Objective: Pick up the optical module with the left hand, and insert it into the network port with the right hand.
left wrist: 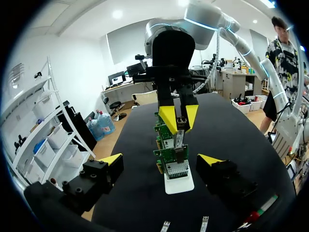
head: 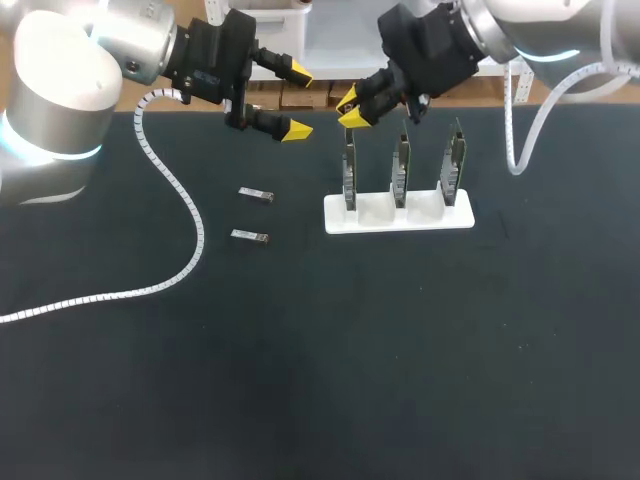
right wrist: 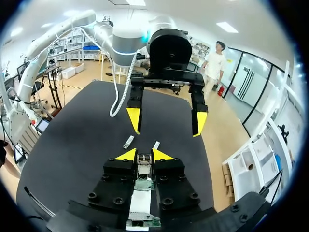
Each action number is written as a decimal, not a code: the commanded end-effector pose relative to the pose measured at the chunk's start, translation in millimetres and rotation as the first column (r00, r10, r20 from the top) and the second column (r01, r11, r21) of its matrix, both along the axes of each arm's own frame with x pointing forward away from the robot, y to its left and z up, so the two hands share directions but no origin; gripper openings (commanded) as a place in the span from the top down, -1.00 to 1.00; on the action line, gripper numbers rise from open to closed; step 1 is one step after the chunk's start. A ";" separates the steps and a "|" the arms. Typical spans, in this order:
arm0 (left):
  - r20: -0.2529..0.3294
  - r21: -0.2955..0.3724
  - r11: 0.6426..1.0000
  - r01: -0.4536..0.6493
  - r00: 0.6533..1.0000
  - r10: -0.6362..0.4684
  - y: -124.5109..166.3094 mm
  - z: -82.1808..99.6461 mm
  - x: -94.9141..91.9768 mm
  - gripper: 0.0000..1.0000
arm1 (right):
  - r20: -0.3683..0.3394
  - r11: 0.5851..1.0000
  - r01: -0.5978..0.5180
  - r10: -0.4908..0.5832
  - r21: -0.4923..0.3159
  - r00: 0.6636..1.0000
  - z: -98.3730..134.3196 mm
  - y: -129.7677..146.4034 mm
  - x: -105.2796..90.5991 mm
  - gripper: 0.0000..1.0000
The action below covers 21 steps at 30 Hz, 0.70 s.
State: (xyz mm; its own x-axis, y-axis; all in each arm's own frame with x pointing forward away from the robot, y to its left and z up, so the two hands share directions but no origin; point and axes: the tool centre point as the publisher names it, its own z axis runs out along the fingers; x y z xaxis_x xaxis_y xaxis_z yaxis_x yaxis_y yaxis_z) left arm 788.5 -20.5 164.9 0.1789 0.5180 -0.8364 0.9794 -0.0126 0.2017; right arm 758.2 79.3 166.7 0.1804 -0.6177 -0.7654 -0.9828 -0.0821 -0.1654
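Optical module (left wrist: 178,137): clamped between the yellow tips of the right gripper (head: 352,108), both fingers pressed on it from two sides and standing close together. In the left wrist view the module hangs down out of the fingers, long axis upright, its lower end at the upper edge of the end circuit board (left wrist: 171,162). Whether it touches that edge or has entered it cannot be told. In the right wrist view the module's open end shows between the tips, with the green board directly under the gripper.

Left gripper (head: 297,101): fingers spread wide, nothing between them. It hangs above the table's far side, just beside the right gripper and facing it, well above the surface.

The end circuit board is the left-most of three standing upright in a white stand (head: 460,215). The middle board (head: 400,170) and the third board (head: 453,165) stand in their own slots, each apart from the next.

Two spare modules (head: 256,194) (head: 249,236) lie flat on the black table (head: 300,380), left of the stand, near each other but not touching. A white coiled cable (head: 180,190) trails from the left arm across the table's left part.
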 end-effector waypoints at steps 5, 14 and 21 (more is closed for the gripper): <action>-0.003 0.005 1.000 0.003 1.000 -0.003 -0.4 0.4 1.8 -1.00 | -0.014 1.000 0.005 -0.005 0.006 1.000 -5.9 1.3 -0.9 1.00; -0.003 0.005 1.000 0.003 1.000 -0.003 -0.4 0.4 1.8 -1.00 | 0.012 1.000 0.008 -0.008 -0.002 1.000 5.0 -1.0 -3.0 1.00; -0.003 0.005 1.000 0.003 1.000 -0.003 -0.4 0.4 1.8 -1.00 | 0.001 1.000 0.030 -0.030 0.001 1.000 0.1 -3.9 -8.1 1.00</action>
